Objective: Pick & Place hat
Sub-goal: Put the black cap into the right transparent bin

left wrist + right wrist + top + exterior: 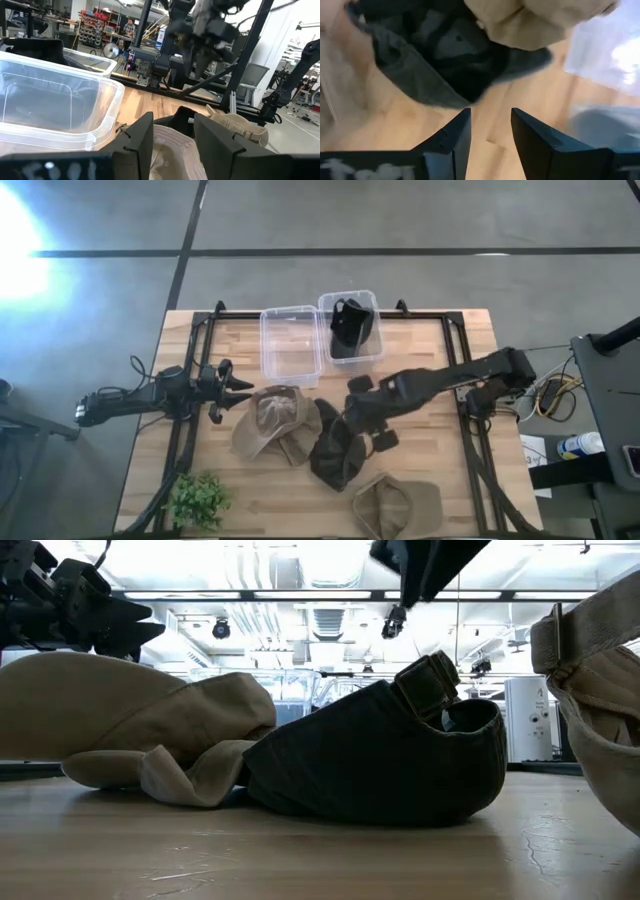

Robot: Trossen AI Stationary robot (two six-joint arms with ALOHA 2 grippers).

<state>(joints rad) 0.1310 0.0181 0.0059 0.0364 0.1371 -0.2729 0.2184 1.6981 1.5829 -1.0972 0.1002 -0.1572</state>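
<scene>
Three hats lie on the wooden table. A tan bucket hat (277, 420) (130, 720) is at the centre left, a dark olive hat (335, 452) (380, 765) (435, 55) beside it, and a tan cap (395, 505) (590, 690) near the front edge. A black hat (350, 328) sits in the right clear bin. My right gripper (360, 425) (490, 125) hangs open above the table, just right of the dark hat. My left gripper (245, 385) (173, 135) is open at the tan bucket hat's left edge (170, 145), above it.
Two clear plastic bins stand at the far edge: an empty one (290, 345) (55, 107) and one (368, 310) holding the black hat. A small green plant (198, 500) stands at the near left corner. Bare wood shows right of the dark hat.
</scene>
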